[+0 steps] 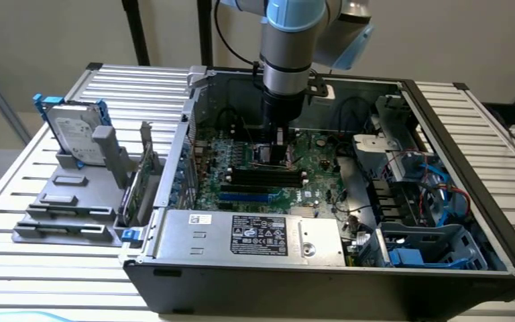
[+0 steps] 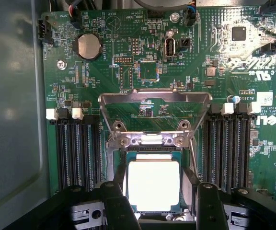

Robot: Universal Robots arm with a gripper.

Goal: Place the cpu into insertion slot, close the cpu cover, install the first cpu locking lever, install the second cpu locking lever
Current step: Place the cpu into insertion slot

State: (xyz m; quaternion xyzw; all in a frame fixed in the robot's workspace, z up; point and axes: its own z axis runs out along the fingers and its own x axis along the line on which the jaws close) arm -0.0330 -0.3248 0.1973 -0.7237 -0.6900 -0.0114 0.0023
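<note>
Exterior view: open computer case (image 1: 329, 285) lies on a slatted metal bench (image 1: 481, 121), covering the bench's middle and reaching toward the exterior view's right edge. The arm (image 1: 286, 47) comes straight down into the case. The gripper (image 1: 271, 153) is low over the green motherboard (image 1: 322, 149), near the case's far wall. The black memory sticks (image 1: 262, 178) are just nearer the camera than the gripper. The silver power supply (image 1: 249, 233) sits along the case's near wall. A hard drive (image 1: 72, 131) stands in a grey holder (image 1: 65, 204) by the bench's edge at the exterior view's left, apart from the case.

Wrist view: the cpu (image 2: 153, 176), silver top up, lies flat in the insertion slot (image 2: 189, 184). The gripper (image 2: 159, 192) is spread wide and released. One of its black fingers (image 2: 115, 203) stands on each side of the chip, and there is a visible gap on at least one side. It grips nothing. The cpu cover (image 2: 155, 97) is flipped open and raised on its hinge at the slot edge away from the gripper, so the board shows through its cut-out. A thin metal lever (image 2: 193, 152) runs along one side of the slot. Black memory slots (image 2: 75, 148) flank the socket on both sides. A coin battery (image 2: 88, 46) sits on the board beyond the cover.
</note>
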